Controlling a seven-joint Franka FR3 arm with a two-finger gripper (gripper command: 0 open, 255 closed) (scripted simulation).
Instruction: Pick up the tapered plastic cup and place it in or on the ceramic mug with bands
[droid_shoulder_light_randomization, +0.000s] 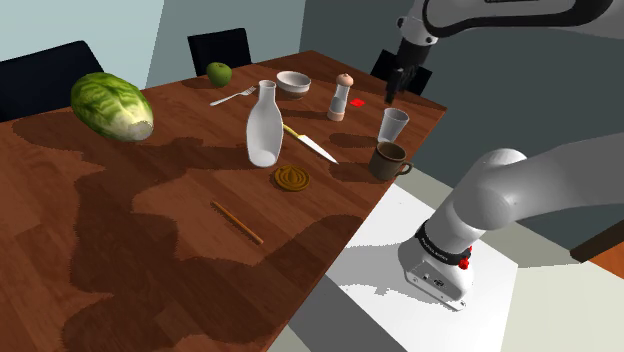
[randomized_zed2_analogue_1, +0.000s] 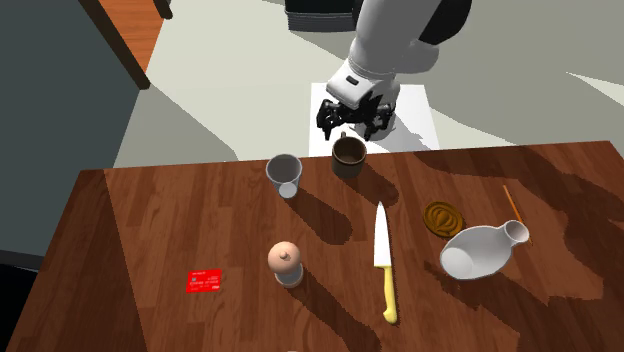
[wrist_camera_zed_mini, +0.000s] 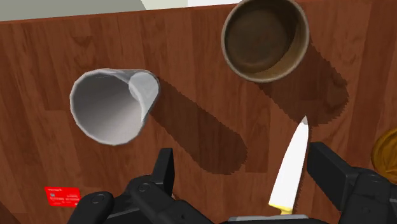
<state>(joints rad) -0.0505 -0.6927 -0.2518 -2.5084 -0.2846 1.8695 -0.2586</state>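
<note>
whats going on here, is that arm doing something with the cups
The white arm's black hand hovers open above the wooden table, holding nothing. Below it, the grey tapered cup stands upright on the table beside the brown mug, with a gap between them. The cup has not been picked up yet and the mug looks empty. A yellow-handled knife lies close by.

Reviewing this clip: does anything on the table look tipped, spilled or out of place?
Nothing stands out. The grey cup and the brown mug stand upright, apart; the knife lies flat, nothing spilled.
</note>
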